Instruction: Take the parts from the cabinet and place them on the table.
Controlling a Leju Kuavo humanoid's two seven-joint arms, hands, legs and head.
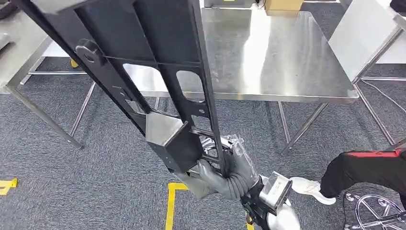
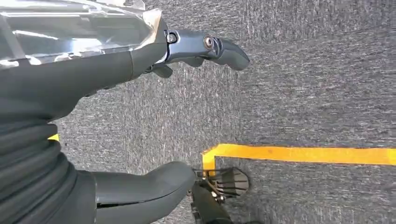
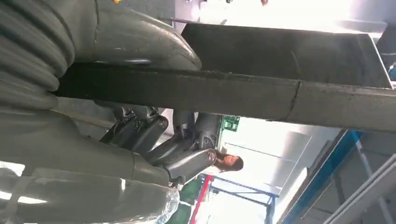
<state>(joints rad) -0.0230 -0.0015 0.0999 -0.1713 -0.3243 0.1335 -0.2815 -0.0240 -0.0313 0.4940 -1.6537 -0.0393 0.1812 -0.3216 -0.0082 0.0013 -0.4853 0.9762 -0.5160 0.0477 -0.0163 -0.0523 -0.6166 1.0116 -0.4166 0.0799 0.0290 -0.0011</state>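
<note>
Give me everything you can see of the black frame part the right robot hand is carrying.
The black frame part is a long, flat, matte black piece that looks like moulded plastic: two long rails joined by cross-ribs, with open windows between them, a round boss on one rail and a boxy block with a shiny grey face near its lower end. It leans tilted up over the carpet toward the head camera, its top out of frame. The right robot hand grips its lower end; nothing else visibly touches it.

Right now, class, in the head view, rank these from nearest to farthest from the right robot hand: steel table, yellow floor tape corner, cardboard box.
1. Yellow floor tape corner, just beside the right robot hand.
2. Steel table, ahead.
3. Cardboard box, at the table's far edge.
</note>
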